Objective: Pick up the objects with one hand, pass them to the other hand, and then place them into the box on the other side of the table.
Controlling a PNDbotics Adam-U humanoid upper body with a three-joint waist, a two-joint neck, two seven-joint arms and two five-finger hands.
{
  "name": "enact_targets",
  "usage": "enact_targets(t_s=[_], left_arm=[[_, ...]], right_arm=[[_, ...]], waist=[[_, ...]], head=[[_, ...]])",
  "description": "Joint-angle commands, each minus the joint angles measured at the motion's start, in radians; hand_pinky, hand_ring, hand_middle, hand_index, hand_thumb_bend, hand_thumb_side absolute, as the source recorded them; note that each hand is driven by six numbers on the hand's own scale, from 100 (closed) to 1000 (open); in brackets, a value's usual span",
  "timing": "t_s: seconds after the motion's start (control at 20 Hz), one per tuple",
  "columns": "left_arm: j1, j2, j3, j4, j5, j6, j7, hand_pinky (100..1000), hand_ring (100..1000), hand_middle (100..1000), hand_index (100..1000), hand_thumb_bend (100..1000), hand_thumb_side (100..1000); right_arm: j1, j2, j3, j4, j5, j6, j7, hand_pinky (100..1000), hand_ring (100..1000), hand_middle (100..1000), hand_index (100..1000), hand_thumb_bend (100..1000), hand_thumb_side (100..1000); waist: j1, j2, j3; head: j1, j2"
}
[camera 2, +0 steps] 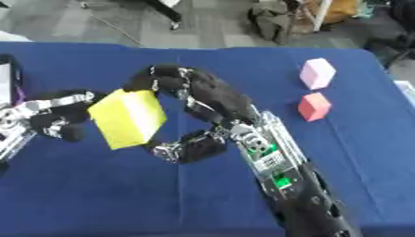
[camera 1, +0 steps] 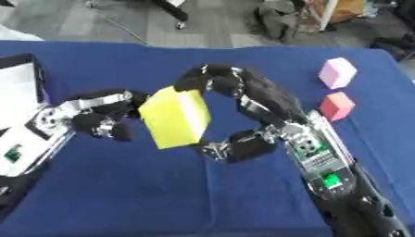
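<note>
I'm at the handover step: the yellow block (camera 1: 175,117) is up off the blue table (camera 1: 162,194), held mid-air between both hands just left of centre. My right hand (camera 1: 239,109) has it, fingers curled over the block's top edge and the thumb curled in under its lower right corner, so the block is pinched top and bottom. My left hand (camera 1: 101,115) sits against the block's left face with its fingers bent toward it; I judge it is touching or just about to close, but I cannot tell from here whether it has a real hold of its own (the block hides the contact side). Next I need the left hand to close fully around the block before I let the right fingers straighten, then carry it left to the box (camera 1: 20,88), whose white inside shows at the left edge of the table. The risk is releasing too early and dropping the block on the cloth. Waiting on the right side of the table are a pink block (camera 1: 337,72) and a red block (camera 1: 336,106), near each other and well apart from the hands. I can read no writing, brand or label on the blocks or the box; the green boards on the forearms carry nothing legible.
</note>
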Motion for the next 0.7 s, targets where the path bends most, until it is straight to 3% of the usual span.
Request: enact_targets(t_s=[0.05,0.7], left_arm=[[-0.025,0.018,0.011,-0.016,-0.008,-0.001,0.003,778,768,649,782,942,704],[-0.067,0.003,-0.015,0.018,-0.012,0.023,0.010,769,755,623,779,944,684]], right_arm=[[-0.019,-0.003,-0.001,0.000,0.049,-0.004,-0.020,674,590,325,420,100,205],[-0.035,0.015,0.007,0.041,0.206,-0.037,-0.066,672,594,321,430,100,210]], waist=[[0.007,-0.008,0.001],[0.008,-0.003,0.009]], head=[[-0.003,-0.002],[-0.003,-0.002]])
